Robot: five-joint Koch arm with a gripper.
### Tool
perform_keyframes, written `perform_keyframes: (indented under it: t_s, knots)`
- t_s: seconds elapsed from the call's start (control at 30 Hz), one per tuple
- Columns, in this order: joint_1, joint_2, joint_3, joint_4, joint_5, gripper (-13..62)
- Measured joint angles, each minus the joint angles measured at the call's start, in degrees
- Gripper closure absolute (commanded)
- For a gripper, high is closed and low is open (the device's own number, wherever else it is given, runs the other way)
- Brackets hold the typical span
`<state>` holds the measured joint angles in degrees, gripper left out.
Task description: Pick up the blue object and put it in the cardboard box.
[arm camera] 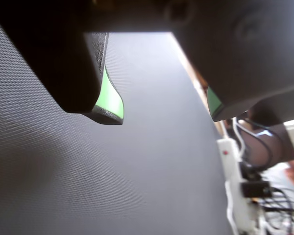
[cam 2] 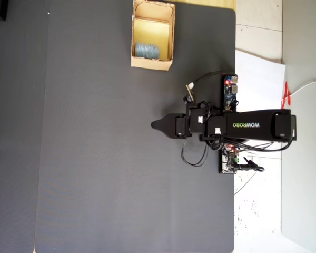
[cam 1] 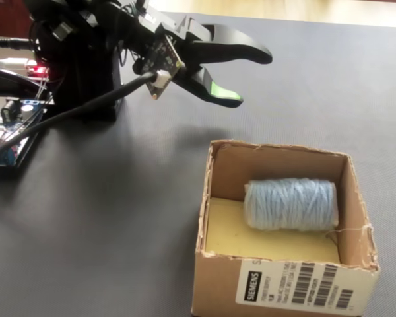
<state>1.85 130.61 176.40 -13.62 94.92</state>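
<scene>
Yarn in the box, arm clear and empty.

The blue object [cam 1: 290, 204] lies on its side inside the cardboard box [cam 1: 218, 264], against the far wall, in the fixed view; overhead, the box sits at about 12 o'clock on the dark mat [cam 2: 95, 158], with the arm [cam 2: 253, 125] well apart at about 3 o'clock. The gripper [cam 1: 247, 78] hangs above bare mat with its jaws parted and nothing between them, as the wrist view also shows, with green pads [arm camera: 110, 98] facing an empty gap. I judge the placing step done; the next move calls only for the arm to settle at rest, away from the box.
</scene>
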Motion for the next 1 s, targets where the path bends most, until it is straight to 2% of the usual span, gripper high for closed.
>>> perform_keyframes:
  t_s: [0.2, 1.0]
  knots:
    - [-0.09, 0.0, 0.0, 8.7, 0.0, 15.3]
    - [0.53, 0.0, 0.0, 9.67, 0.18, 15.4]
